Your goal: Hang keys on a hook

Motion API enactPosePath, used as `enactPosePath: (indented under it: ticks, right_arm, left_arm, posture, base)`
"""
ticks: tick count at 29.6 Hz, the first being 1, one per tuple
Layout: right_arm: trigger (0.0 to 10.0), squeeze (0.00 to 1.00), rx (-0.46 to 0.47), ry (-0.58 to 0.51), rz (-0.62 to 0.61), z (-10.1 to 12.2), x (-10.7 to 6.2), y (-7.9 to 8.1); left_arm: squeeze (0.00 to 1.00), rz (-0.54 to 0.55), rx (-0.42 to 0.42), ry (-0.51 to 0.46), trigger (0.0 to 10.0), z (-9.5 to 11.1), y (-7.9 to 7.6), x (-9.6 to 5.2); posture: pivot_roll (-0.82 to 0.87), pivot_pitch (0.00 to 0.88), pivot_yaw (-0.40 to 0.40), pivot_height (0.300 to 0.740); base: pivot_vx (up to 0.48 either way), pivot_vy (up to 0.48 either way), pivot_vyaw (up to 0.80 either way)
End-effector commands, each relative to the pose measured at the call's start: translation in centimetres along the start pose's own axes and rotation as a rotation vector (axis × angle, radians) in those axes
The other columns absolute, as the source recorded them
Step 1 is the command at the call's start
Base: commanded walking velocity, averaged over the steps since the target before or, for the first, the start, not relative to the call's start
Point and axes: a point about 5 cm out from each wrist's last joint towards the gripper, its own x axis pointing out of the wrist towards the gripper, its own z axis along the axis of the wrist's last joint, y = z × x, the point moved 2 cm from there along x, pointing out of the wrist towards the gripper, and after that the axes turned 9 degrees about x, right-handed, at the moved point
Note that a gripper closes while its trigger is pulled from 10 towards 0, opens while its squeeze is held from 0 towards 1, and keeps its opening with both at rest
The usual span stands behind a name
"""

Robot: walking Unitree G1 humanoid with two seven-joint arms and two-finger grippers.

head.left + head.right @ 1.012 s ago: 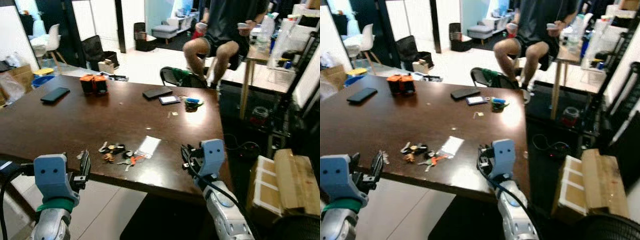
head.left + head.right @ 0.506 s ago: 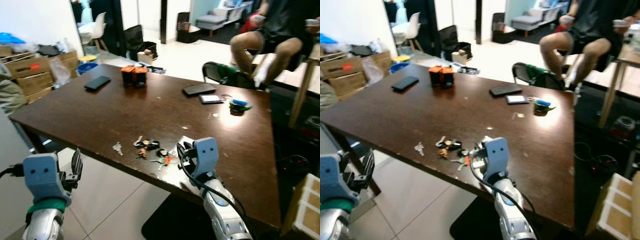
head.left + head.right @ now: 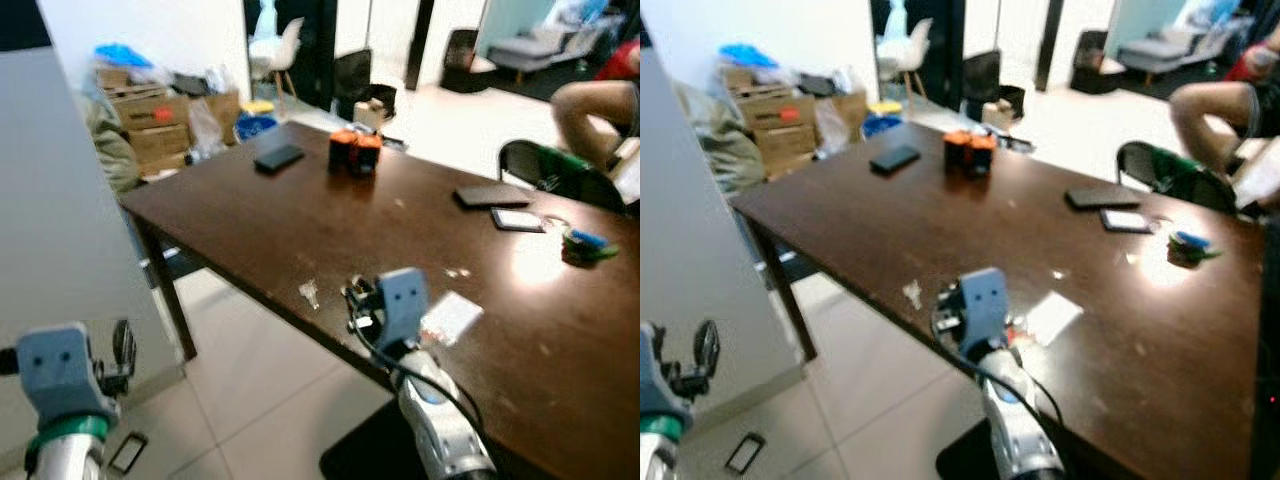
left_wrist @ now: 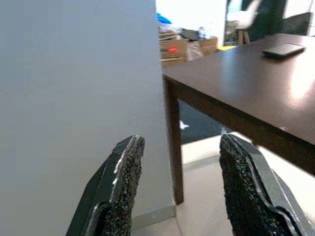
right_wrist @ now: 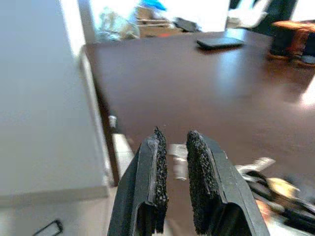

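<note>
While right gripper [image 5: 172, 147] hovers over keys [image 5: 275, 189], jaws nearly closed

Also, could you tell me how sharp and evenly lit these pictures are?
Both eye views are smeared with motion blur, with window glare on the table at the far right; the right wrist view blurs the keys beyond its hand; the left wrist view is fairly sharp.

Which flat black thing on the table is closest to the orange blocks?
The black phone lying alone toward the table's left corner; the other black slab sits farther off, beside a white-faced card.
</note>
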Motion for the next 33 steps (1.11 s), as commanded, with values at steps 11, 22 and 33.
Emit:
enactPosePath:
  ticks: [11, 22, 33]
  right_arm:
    - [10.0, 0.00, -0.001, 0.028, -0.003, -0.7, -0.2, 0.0]
    - [10.0, 0.00, -0.005, 0.055, 0.049, -1.0, 0.5, 0.7]
    - [10.0, 0.00, -0.022, 0.102, 0.114, -1.2, 0.7, 0.7]
  left_arm:
    - [0.00, 0.017, 0.022, 0.029, 10.0, -0.5, 0.4, 0.0]
    - [0.00, 0.056, -0.005, 0.076, 10.0, -1.4, 0.4, -0.6]
    - [0.00, 0.048, 0.013, 0.089, 10.0, -2.0, -1.1, -0.8]
  posture:
    - [-0.11, 0.000, 0.085, 0.740]
    - [-0.11, 0.000, 0.041, 0.740]
    - [-0.13, 0.000, -0.010, 0.740]
  base:
    - [0.000, 0.000, 0.80]
    - [0.000, 0.000, 0.80]
    - [0.000, 0.000, 0.80]
